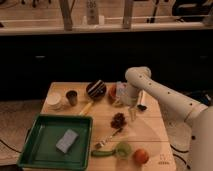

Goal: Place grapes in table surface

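Observation:
The grapes [118,119], a small dark reddish-purple cluster, lie on the light tan table surface [150,131] near its middle. My gripper [132,113] hangs from the white arm that bends in from the right. It points down just to the right of the grapes and slightly above the tabletop. It does not touch them.
A green tray [35,150] holding a grey-blue sponge [67,140] fills the front left. A dark striped bowl [96,89], a small cup [72,97] and a white bowl [54,101] stand at the back. A fork [107,139], green produce [123,148] and an orange-red fruit [141,156] lie in front.

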